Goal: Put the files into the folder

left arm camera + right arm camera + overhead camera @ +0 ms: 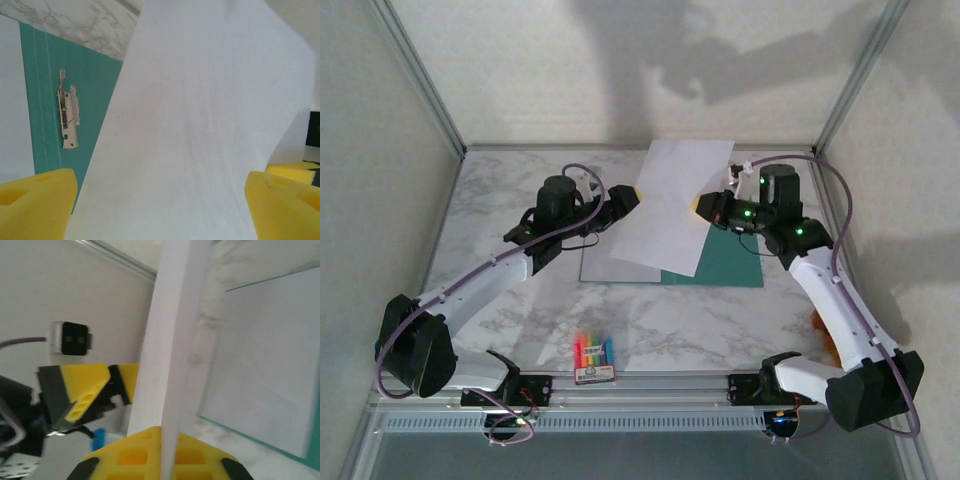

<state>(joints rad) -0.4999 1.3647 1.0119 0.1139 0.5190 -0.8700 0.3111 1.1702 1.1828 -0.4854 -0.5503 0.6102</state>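
Above the open teal folder (pixel 725 268), a white sheet (pixel 672 205) hangs tilted between the two arms. The right claw (pixel 704 206) pinches the sheet's right edge (its wrist view shows the paper edge-on between yellow pads (pixel 135 455)). The left claw (pixel 626 198) sits at the opposite edge, fingers (pixel 35 200) spread wide with the paper in front of them. The folder lies flat on the marble tabletop (pixel 720 320), a second sheet (pixel 612 262) on its left panel. A crayon box (pixel 594 358) sits well apart, near the front edge.
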